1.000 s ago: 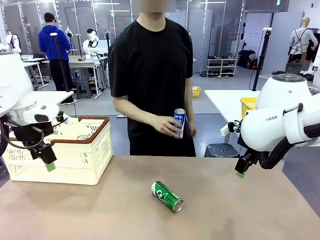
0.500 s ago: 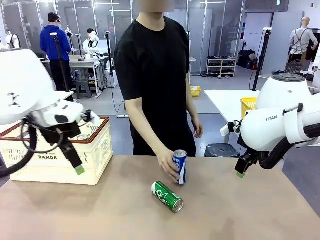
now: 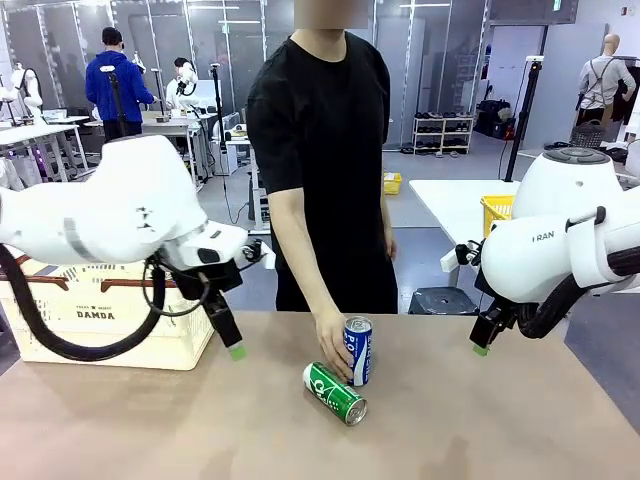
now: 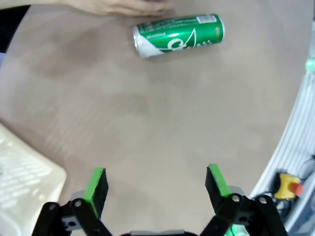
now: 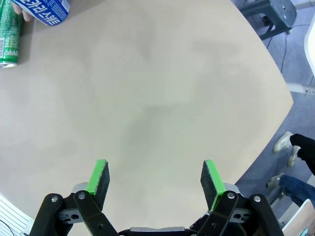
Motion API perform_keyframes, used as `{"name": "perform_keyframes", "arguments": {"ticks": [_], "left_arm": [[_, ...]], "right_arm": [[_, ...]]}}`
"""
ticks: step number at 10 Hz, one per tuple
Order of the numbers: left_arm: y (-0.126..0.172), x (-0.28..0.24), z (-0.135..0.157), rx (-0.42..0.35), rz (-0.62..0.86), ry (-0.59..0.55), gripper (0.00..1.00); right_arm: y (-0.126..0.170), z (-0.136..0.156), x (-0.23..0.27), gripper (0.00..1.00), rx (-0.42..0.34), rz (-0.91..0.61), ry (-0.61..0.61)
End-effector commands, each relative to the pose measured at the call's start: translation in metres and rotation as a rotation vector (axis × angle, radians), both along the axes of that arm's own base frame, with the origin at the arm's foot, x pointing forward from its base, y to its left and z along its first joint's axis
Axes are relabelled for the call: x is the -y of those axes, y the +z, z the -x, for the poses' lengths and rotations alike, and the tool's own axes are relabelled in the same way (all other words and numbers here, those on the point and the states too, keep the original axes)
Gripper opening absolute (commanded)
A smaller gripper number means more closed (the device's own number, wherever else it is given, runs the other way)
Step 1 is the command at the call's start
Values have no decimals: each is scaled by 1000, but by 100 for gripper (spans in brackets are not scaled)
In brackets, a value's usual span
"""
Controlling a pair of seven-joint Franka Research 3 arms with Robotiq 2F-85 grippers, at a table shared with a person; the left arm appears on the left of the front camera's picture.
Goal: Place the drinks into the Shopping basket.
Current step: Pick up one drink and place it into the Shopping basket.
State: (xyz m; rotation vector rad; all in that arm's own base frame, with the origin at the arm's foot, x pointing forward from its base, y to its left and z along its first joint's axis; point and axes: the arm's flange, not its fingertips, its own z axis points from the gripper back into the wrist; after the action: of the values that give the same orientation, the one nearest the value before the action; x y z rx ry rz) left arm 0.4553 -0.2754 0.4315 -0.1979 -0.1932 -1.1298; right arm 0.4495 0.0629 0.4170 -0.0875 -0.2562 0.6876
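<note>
A green can [image 3: 335, 392] lies on its side mid-table, seen too in the left wrist view [image 4: 178, 35] and at the edge of the right wrist view [image 5: 9, 34]. Just behind it a blue and white can [image 3: 357, 350] [image 5: 44, 10] stands upright, with the person's hand [image 3: 330, 357] on it. The cream Shopping basket [image 3: 100, 325] marked DAMDA stands at the far left, partly hidden by my left arm. My left gripper [image 3: 234, 345] [image 4: 156, 184] hangs open above the table between basket and cans, nothing in it. My right gripper [image 3: 482, 347] [image 5: 155, 179] is open and empty over the right side.
The person stands at the far edge behind the cans. A yellow mesh basket [image 3: 495, 212] sits on another table at the back right. The table's rounded edge [image 5: 275, 73] runs near my right gripper, with a stool [image 5: 273, 14] beyond it.
My left arm swung right from over the basket toward the middle of the table. The person lowered the blue can and stood it beside the green one. The right arm stayed still.
</note>
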Motion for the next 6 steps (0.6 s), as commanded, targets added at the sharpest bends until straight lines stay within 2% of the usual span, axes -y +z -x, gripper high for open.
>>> {"name": "perform_keyframes", "arguments": {"ticks": [1,3,6], "left_arm": [[-7,6,-15,-41,-2,-33,100],[-13,8,-18,-58,13,-48,100],[15,-18,4,-15,-11,-64,100]], "right_arm": [[1,2,0,93,-4,-4,-1],[1,2,0,93,-4,-4,-1],[1,2,0,93,-4,-4,-1]]}}
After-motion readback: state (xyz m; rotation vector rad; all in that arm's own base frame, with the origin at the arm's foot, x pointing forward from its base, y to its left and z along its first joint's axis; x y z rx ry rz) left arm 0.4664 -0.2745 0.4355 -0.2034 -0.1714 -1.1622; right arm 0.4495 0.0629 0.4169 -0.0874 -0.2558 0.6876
